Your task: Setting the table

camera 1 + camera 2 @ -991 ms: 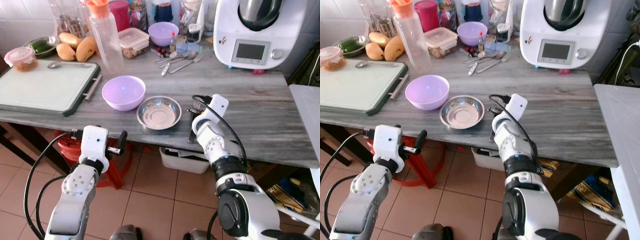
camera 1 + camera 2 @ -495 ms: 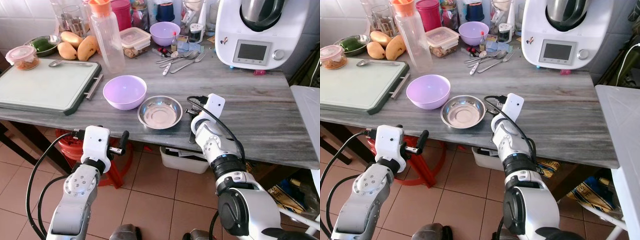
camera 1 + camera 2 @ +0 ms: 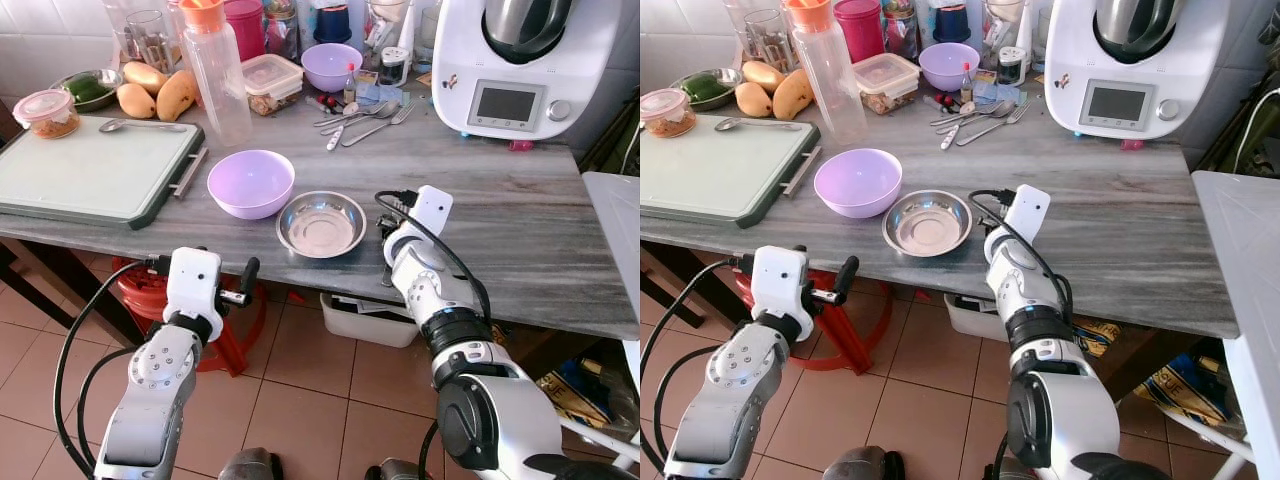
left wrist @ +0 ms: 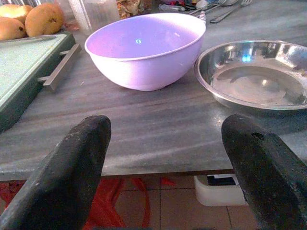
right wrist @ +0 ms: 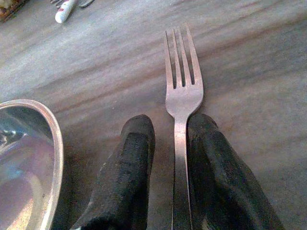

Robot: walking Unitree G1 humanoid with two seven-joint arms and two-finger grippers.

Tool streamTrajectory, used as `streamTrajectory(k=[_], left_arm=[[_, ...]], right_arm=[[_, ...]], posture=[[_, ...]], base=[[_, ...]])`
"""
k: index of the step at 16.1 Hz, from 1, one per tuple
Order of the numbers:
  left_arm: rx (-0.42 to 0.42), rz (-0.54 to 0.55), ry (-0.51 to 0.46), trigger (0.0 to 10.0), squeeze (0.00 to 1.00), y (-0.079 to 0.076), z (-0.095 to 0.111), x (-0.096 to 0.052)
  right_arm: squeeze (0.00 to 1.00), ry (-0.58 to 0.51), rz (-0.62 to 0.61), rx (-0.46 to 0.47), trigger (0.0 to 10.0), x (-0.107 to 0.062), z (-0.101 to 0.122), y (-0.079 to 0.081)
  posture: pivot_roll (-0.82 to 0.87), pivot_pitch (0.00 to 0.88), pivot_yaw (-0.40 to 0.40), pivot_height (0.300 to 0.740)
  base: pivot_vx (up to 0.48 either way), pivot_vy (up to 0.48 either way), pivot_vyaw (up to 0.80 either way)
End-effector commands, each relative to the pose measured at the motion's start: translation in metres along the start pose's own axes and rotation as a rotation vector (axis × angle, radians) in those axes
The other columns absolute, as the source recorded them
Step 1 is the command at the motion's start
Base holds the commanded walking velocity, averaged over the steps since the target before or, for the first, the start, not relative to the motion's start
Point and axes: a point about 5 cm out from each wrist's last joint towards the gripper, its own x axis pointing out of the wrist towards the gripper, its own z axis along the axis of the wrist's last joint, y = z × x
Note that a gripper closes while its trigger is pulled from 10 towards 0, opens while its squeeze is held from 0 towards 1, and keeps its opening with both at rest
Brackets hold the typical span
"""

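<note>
A steel plate [image 3: 320, 222] sits near the table's front edge, with a purple bowl [image 3: 250, 182] just to its left. A fork [image 5: 181, 91] lies flat on the grey tabletop right of the plate, tines pointing away from me. My right gripper [image 3: 388, 235] rests low over the fork's handle, its fingers [image 5: 136, 143] slightly apart on either side; a gap shows between one finger and the handle. My left gripper [image 4: 165, 129] is wide open and holds nothing. It hovers above and in front of the table edge, facing the bowl [image 4: 144, 48] and plate [image 4: 254, 76].
A green cutting board [image 3: 90, 165] lies at the left, with a tall plastic bottle [image 3: 218, 70] behind the bowl. Spare cutlery [image 3: 360, 112], a second purple bowl [image 3: 331, 65] and a white kitchen machine [image 3: 510, 60] stand at the back. A red stool [image 3: 150, 300] is under the table.
My right gripper has stayed in nearly the same spot beside the plate. The left arm holds the same pose; the camera has shifted slightly.
</note>
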Motion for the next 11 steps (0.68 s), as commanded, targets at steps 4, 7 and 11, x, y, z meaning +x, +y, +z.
streamTrajectory(k=[4, 7, 11], left_arm=[[-0.005, -0.006, 0.003, 10.0, 0.00, 0.000, 0.000, 0.002], [-0.028, -0.033, -0.009, 10.0, 0.00, -0.003, 0.002, 0.003], [-0.031, -0.035, -0.010, 10.0, 0.00, -0.004, 0.002, 0.004]], right_arm=[[1.00, -0.075, 0.007, -0.037, 10.0, -0.001, 0.014, 0.001], [1.00, -0.129, 0.048, -0.060, 10.0, -0.003, 0.019, 0.004], [1.00, -0.171, 0.056, -0.107, 10.0, -0.005, 0.022, 0.003]], posture=[[0.04, 0.012, 0.037, 0.740], [0.04, 0.007, 0.034, 0.740], [0.04, 0.003, 0.032, 0.740]], base=[[0.000, 0.000, 0.00], [0.000, 0.000, 0.00], [0.000, 0.000, 0.00]])
